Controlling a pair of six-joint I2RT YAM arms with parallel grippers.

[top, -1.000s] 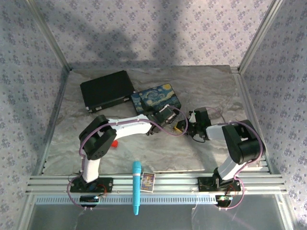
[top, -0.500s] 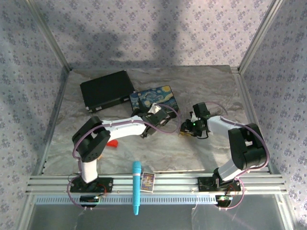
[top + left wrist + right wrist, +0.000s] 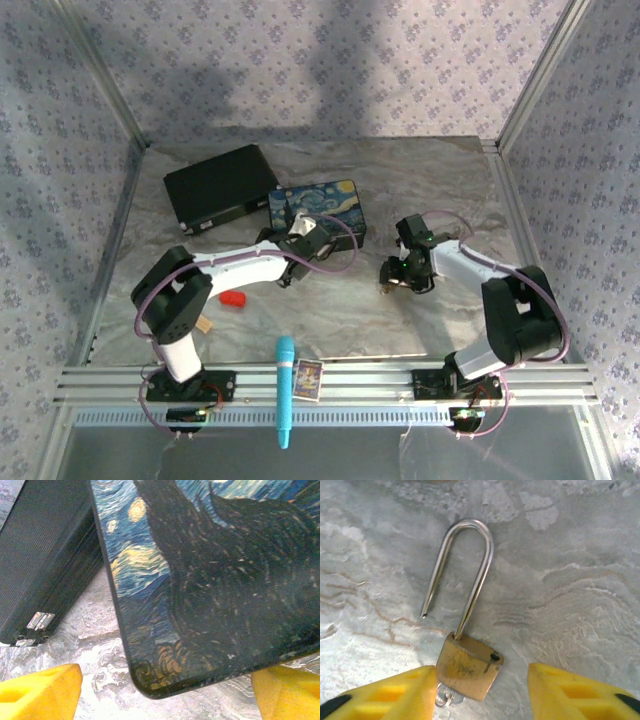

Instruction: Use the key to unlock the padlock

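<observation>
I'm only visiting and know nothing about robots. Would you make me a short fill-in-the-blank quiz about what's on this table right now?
1. The padlock has a silver loop that is ___, with one end free of the brass body.
2. The padlock lies between the right gripper's two ___ fingers.
3. The left gripper hovers by a painted box next to a ___ case.
Missing words: open; yellow; black.
</observation>
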